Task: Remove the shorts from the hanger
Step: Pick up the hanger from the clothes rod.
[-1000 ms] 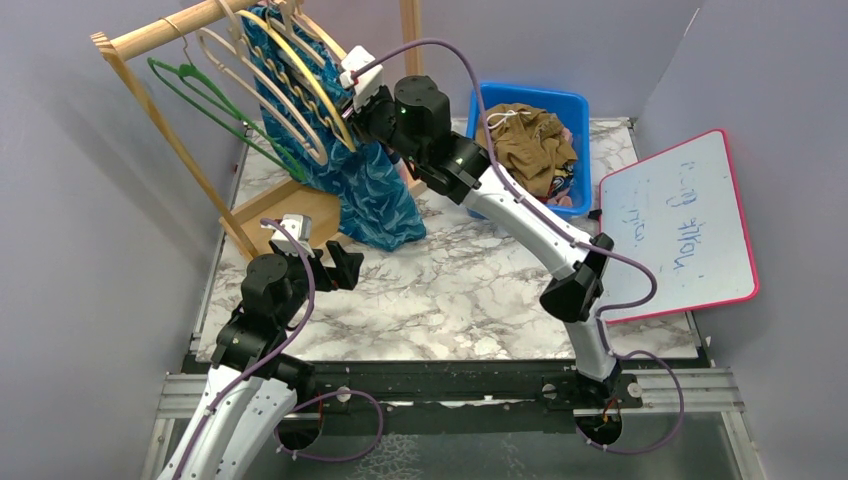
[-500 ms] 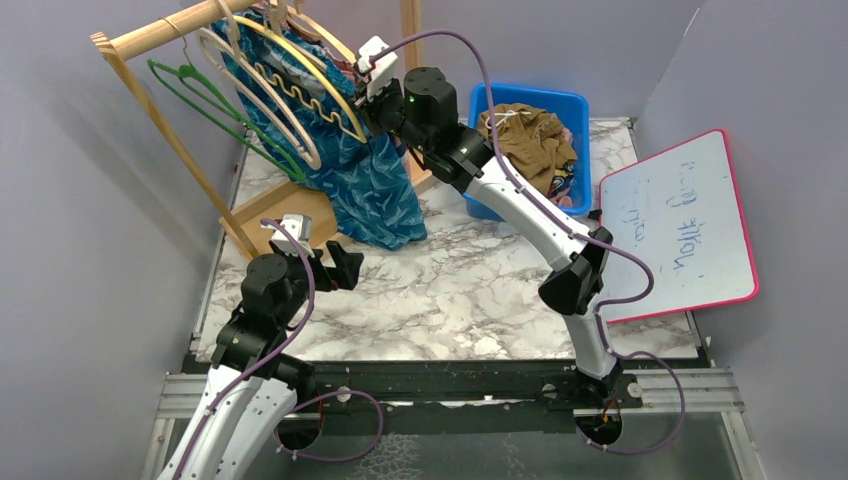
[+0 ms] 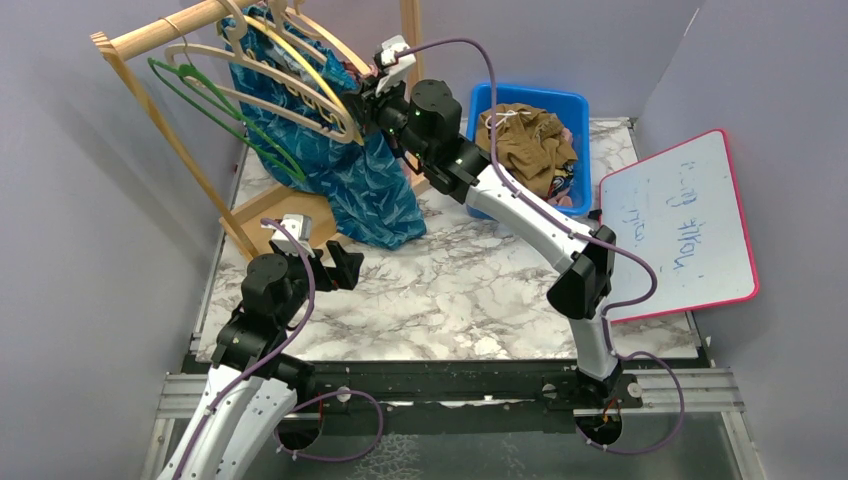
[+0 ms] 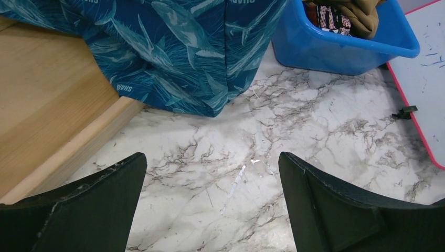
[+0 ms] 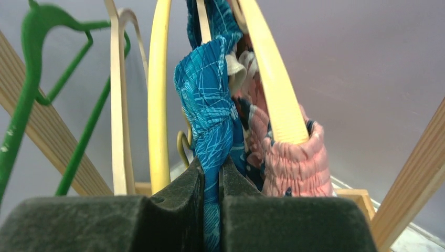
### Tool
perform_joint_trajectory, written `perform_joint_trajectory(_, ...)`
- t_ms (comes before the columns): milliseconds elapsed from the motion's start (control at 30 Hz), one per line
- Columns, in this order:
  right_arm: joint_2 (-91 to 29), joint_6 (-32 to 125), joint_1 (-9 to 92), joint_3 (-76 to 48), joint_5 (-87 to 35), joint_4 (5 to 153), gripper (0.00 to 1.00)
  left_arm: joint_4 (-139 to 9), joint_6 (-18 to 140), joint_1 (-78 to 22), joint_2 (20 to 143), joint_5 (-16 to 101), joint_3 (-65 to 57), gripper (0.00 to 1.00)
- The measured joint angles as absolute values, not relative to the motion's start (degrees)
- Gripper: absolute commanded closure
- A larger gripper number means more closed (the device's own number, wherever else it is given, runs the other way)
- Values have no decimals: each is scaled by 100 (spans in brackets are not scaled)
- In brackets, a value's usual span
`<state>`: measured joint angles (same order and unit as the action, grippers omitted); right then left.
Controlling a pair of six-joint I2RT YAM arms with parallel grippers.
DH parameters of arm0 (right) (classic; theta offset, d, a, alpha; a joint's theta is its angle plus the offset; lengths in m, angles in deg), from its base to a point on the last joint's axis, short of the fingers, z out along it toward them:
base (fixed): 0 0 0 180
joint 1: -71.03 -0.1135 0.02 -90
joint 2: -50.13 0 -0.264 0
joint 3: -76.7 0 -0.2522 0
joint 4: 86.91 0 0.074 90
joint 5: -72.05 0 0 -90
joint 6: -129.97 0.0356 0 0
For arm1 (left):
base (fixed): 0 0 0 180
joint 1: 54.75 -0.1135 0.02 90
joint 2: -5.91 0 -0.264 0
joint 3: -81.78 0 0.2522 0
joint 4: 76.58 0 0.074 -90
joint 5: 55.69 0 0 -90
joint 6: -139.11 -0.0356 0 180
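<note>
Teal patterned shorts [image 3: 352, 190] hang from a hanger on the wooden rack [image 3: 160, 35] at the back left, their hem reaching the marble table [image 4: 173, 58]. My right gripper [image 3: 372, 95] is up at the hangers and shut on the bunched teal waistband [image 5: 210, 105], which runs between the fingertips [image 5: 211, 173]. Right beside it, pink shorts with navy blotches [image 5: 294, 157] sit gathered on a yellow hanger [image 5: 273, 79]. My left gripper [image 3: 335, 265] hovers open low over the marble [image 4: 212, 173], nothing between its fingers.
Several bare hangers, cream, yellow [image 3: 300, 70] and green [image 3: 200, 95], crowd the rack's bar. A blue bin [image 3: 530, 90] at the back right holds olive-brown shorts [image 3: 530, 140]. A pink-edged whiteboard [image 3: 680, 225] lies at the right. The rack's wooden base [image 4: 47, 105] is behind my left gripper.
My right gripper has closed on the teal waistband and turned, swinging the hangers. The left arm has not moved.
</note>
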<state>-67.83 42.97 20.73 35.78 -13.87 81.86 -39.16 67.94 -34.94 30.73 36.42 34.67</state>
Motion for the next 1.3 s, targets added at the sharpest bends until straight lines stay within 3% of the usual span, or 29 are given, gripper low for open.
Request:
perform_joint_trajectory(267,-6783,4811,2073,3543,-1256,8653,99,-3916,6794,-3494,3073,3640,3467,1)
perform_joint_trajectory(633,-6164,5202,2073,2135,-1116,9742,99,-3916,6794,-3494,3073,3640,3467,1)
perform_joint_trajectory(1300,-5747,5368,2073,1748,-1241,10255,99,-3916,6794,-3494,3073,3640,3467,1)
